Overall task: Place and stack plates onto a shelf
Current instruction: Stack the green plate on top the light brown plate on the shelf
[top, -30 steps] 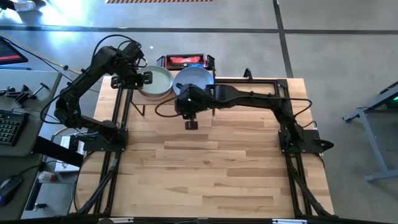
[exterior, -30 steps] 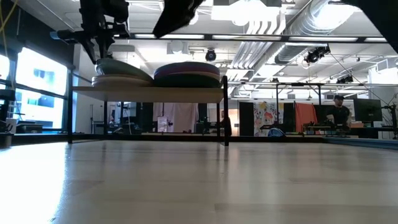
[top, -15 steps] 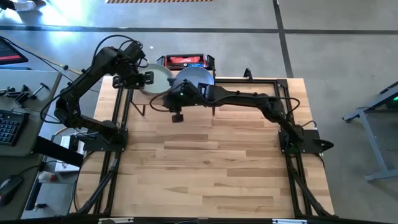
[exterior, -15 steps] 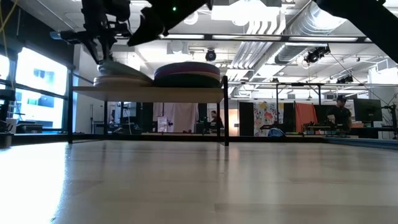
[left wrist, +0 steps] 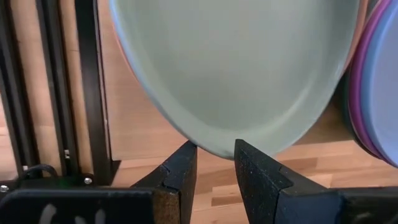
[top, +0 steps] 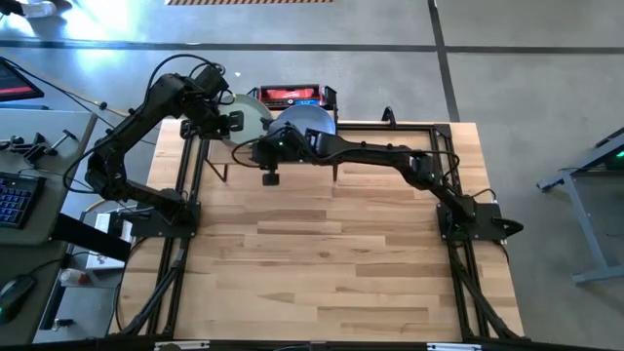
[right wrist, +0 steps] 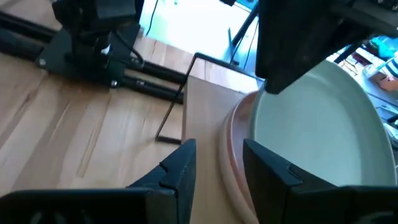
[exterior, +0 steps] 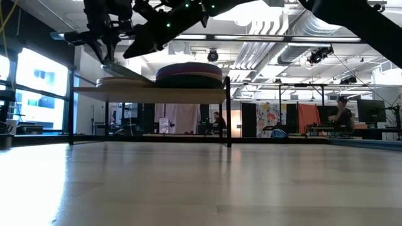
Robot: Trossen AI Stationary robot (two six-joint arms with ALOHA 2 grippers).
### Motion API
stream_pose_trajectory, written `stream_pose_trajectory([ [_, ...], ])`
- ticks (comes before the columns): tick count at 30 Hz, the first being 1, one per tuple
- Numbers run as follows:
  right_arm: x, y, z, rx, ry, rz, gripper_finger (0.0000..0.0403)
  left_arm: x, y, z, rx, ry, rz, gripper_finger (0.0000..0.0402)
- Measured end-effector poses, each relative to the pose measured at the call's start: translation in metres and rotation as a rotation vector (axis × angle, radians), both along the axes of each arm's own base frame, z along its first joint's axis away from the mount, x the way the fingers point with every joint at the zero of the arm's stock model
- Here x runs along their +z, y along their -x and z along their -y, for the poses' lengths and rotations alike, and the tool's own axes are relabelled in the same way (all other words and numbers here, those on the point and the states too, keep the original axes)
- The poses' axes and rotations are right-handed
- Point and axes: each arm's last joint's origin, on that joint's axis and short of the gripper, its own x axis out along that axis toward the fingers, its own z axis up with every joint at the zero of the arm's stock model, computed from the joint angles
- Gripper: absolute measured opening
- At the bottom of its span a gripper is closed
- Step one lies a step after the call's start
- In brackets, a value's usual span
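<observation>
The shelf (exterior: pixel 151 93) carries two stacks of plates. My left gripper (top: pixel 218 122) hangs over the left stack, open around the rim of the sage green plate (top: pixel 250 115), which slopes above a peach plate (right wrist: pixel 229 155) and a beige one (exterior: pixel 116 82). The right stack (exterior: pixel 188 74) shows purple on dark green from the side and a blue plate (top: pixel 307 121) on top. My right gripper (right wrist: pixel 217 168) is open; it has reached across to the left stack's near rim, its fingers either side of the peach rim. Whether they touch it I cannot tell. My left gripper has the sage green plate's rim on the plate's left side (left wrist: pixel 214 151) between its two fingertips (left wrist: pixel 186 163), coming from above and pointing down. That side is raised, so the plate tilts. Its opposite edge (exterior: pixel 151 79) rests on the plate beneath.
Black frame rails (top: pixel 190 175) run along the table's left and right sides. A red-and-black box (top: pixel 291 95) sits beyond the far edge behind the shelf. The wide wooden tabletop (top: pixel 331 263) lies near of the shelf. A person (exterior: pixel 342 112) stands far off in the room.
My right gripper has swung from in front of the right stack toward the table's left and far edge, ending at the left stack's near rim. The sage green plate in my left gripper has tipped steeper, its free edge sinking onto the stack.
</observation>
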Motion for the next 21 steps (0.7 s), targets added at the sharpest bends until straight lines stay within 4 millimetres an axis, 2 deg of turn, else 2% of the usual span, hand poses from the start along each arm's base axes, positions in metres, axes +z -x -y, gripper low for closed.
stream_pose_trajectory([
  [10,0.005,-0.005,0.008,-0.063,-0.101,0.131,0.0115,0.0,-0.001,0.001,-0.013,0.03,0.038,0.0095],
  [21,-0.001,-0.002,0.01,-0.088,-0.141,0.081,0.0115,0.013,-0.001,0.002,-0.016,-0.009,0.068,0.0095],
])
